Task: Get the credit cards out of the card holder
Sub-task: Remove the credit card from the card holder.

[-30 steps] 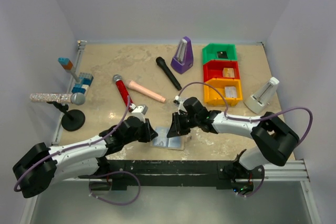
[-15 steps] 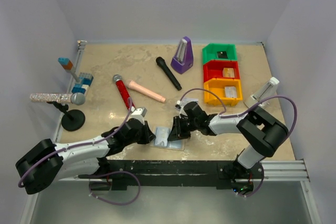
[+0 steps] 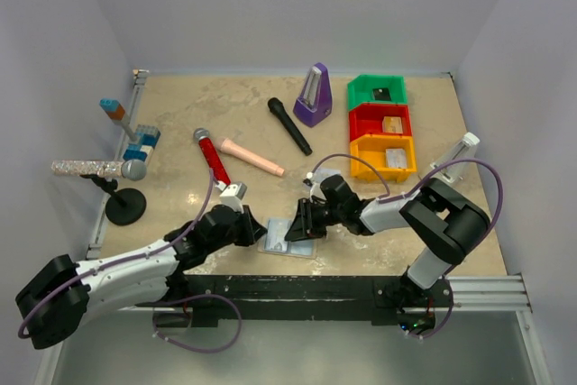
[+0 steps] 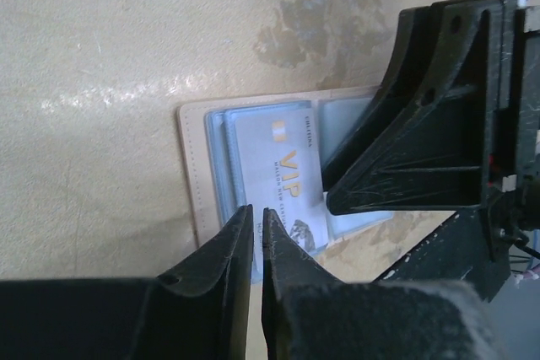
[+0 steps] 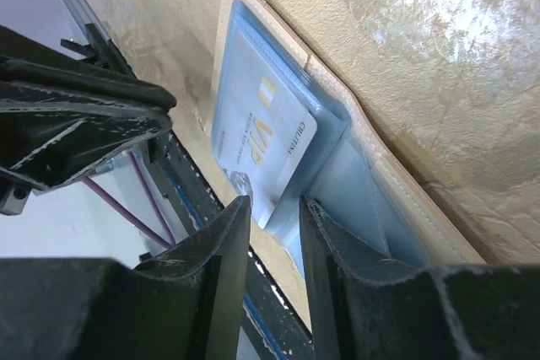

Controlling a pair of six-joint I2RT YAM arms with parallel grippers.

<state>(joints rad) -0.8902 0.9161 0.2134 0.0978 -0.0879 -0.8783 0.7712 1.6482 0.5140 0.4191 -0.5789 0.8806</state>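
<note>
The card holder (image 3: 302, 242) lies open and flat near the table's front edge, light blue inside with tan edging (image 4: 196, 170). A pale credit card (image 4: 283, 162) printed "VIP" lies askew on one panel, its near end short of the holder's edge (image 5: 261, 137). My left gripper (image 3: 259, 233) comes in from the left. Its jaws are closed to a thin slit (image 4: 256, 215) over the card's near corner. From the right, my right gripper (image 3: 298, 225) stands over the holder with its jaws apart (image 5: 272, 218), astride the card's corner and the blue panel's edge. Other credit cards are out of view.
Green (image 3: 378, 90), red (image 3: 380, 121) and orange (image 3: 385, 157) bins stand at the back right beside a purple metronome (image 3: 313, 95). A black microphone (image 3: 288, 125), a red microphone (image 3: 211, 156), a pink cylinder (image 3: 252, 156) and a glittery microphone on a stand (image 3: 99, 169) lie behind. The black front rail (image 3: 297, 290) runs just below the holder.
The right gripper's jaws have spread wider. The left gripper closed further and edged slightly left. The right arm's elbow swung left.
</note>
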